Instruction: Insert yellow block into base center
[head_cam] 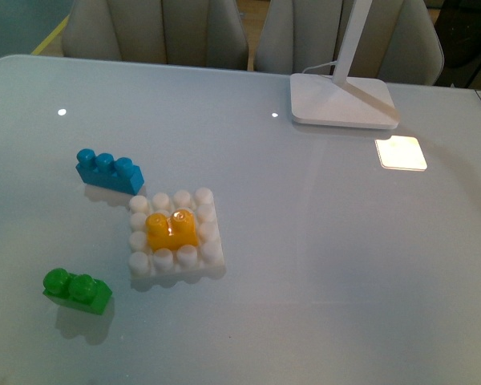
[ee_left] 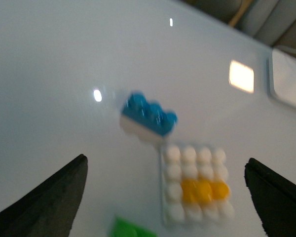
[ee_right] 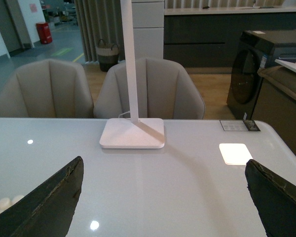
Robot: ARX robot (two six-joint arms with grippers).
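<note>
Both end effectors gape empty; small yellow two-stud plastic block (head_cam: 172,229) sits centred on white studded square base (head_cam: 216,255)—check it's seated flush.

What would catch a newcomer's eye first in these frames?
The yellow block draws the eye, seated on the middle studs of the white base near the table's centre-left. Around it lie a blue brick just behind the base and a green brick in front to the left. A white lamp foot stands at the far side, and both grippers hang open and empty.
</note>
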